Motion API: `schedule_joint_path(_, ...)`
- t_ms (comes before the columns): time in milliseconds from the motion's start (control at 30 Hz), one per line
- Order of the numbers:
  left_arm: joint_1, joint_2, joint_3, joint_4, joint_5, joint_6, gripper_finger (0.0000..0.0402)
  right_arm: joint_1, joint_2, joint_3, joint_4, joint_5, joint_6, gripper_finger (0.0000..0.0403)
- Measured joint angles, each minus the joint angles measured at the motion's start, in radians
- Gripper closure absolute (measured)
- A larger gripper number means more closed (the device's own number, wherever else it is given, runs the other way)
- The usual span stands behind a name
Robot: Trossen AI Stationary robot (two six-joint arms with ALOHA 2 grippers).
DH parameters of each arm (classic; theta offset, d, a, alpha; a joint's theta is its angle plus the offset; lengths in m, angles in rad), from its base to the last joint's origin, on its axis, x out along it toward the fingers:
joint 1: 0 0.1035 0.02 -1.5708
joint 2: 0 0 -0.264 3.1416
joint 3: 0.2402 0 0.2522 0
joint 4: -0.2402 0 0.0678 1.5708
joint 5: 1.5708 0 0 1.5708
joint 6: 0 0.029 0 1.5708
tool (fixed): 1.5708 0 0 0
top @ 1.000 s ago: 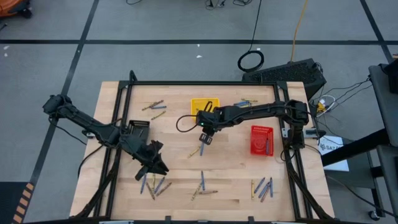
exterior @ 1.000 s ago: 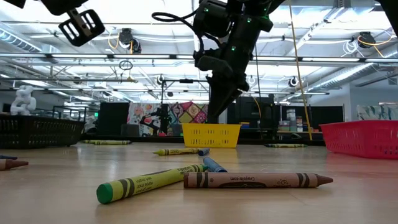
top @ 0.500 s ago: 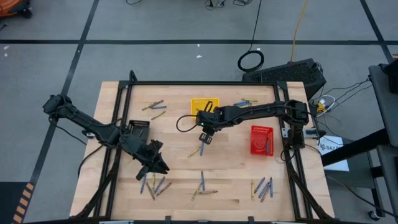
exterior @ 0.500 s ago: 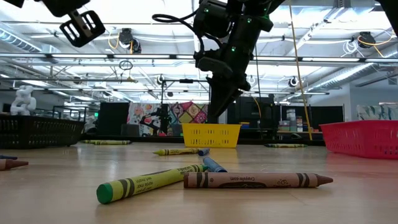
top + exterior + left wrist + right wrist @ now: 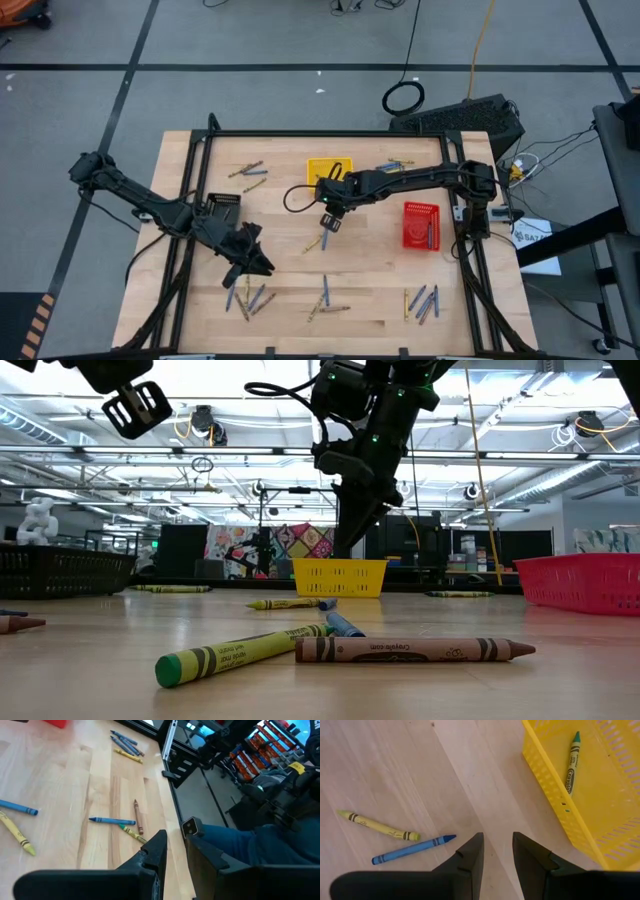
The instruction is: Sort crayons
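Observation:
Crayons lie loose on the wooden table in small groups: a blue one [image 5: 412, 849] and a yellow one [image 5: 377, 825] at mid-table, a cluster [image 5: 246, 298] near the front left, a trio [image 5: 324, 297] at the front middle, and several [image 5: 422, 301] at the front right. My right gripper [image 5: 497, 850] hangs open above the table, between the blue crayon and the yellow tray [image 5: 600, 790]. That tray holds one green-tipped crayon [image 5: 571, 762]. My left gripper [image 5: 258, 265] stands open in the air over the front left, high up behind the left cluster, with nothing between its fingers [image 5: 159, 851].
A red tray [image 5: 421, 225] with one blue crayon in it stands at the right. A black tray [image 5: 222, 207] sits at the left beside my left arm. More crayons lie at the far left [image 5: 250, 173] and far right [image 5: 398, 163]. A black frame [image 5: 330, 134] edges the table.
My left gripper has turned a little at the wrist while staying in place. Its finger gap is unchanged. Nothing on the table has moved.

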Motion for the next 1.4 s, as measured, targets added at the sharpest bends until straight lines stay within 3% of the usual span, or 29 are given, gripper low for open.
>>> schedule_joint_path(200,0.0,0.0,0.0,0.001,-0.012,0.0,0.0324,0.0,0.0,0.0,0.0,0.001,0.011,0.0312)
schedule_joint_path(400,0.0,0.0,0.0,0.0,-0.114,0.008,0.0324,0.0,0.0,0.0,0.009,-0.001,0.011,0.0312)
schedule_joint_path(733,0.001,0.0,0.0,-0.001,-0.509,0.019,0.0324,0.0,0.0,0.0,0.135,-0.002,0.011,0.0312)
schedule_joint_path(1400,0.001,0.0,0.0,0.031,-0.575,0.147,0.0324,0.0,0.0,0.0,0.376,-0.003,0.011,0.0312)
